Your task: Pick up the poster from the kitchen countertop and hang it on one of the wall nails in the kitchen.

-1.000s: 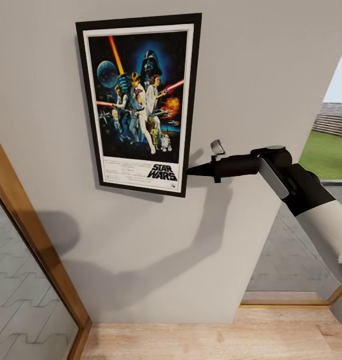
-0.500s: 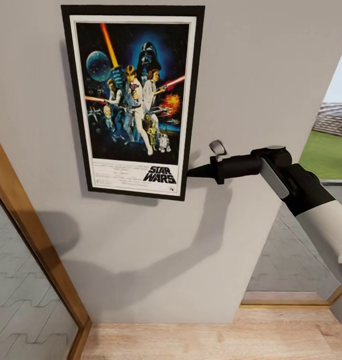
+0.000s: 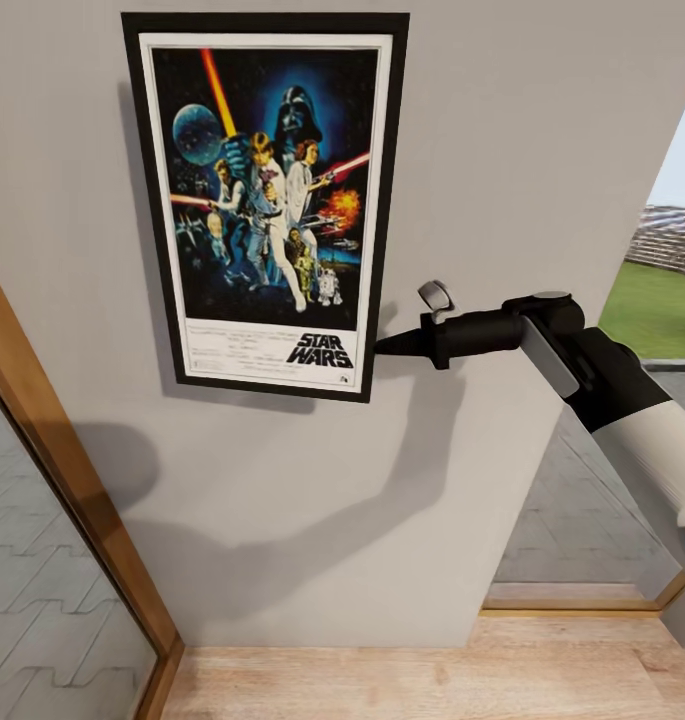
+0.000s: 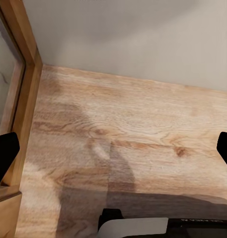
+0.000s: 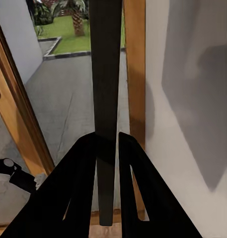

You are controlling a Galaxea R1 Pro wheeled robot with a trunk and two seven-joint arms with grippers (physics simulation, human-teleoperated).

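Note:
The poster, black-framed with a white border and "STAR WARS" lettering at the bottom, sits upright and a little off the grey wall. My right gripper reaches in from the right and is shut on the frame's lower right edge. In the right wrist view the frame's dark edge runs between the two black fingers. My left gripper hangs low over the wood floor, with its fingertips far apart at the picture's sides, so it is open and holds nothing.
A wooden door frame with glass stands at the left of the wall. Pale wood floor runs along the wall's foot. At the right, a glazed opening shows paving and grass outside.
Since a second ago the poster has swung from a slight tilt to straight and shifted up and left in front of the wall. My right arm has stayed put.

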